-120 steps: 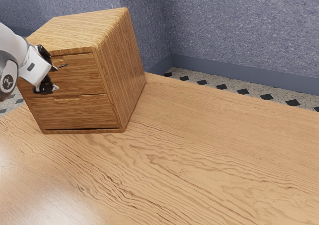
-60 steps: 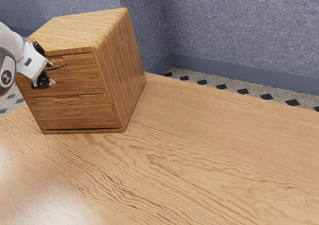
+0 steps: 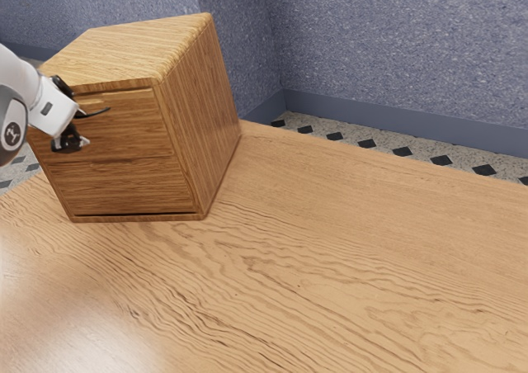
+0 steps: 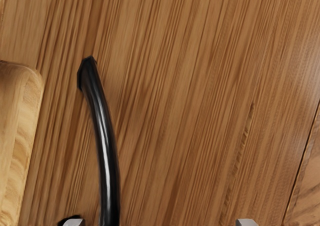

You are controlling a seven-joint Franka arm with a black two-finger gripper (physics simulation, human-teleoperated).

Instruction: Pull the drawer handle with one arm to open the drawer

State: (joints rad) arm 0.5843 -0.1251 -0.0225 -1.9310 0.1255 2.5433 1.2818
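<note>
My end effector (image 3: 73,117) at the top drawer (image 3: 124,129)
Spread wide, the handle (image 4: 102,146) running between the fingertips (image 4: 244,222), nearer one

A black curved handle (image 4: 102,151) stands off the wood-grain drawer front (image 4: 200,111), beside a paler wooden edge (image 4: 15,136).

The upper drawer (image 3: 124,129) of the wooden cabinet (image 3: 194,101) had a grained wooden front. It was not pulled out. Its handle (image 4: 102,151) was a thin, glossy black curved bar.
</note>
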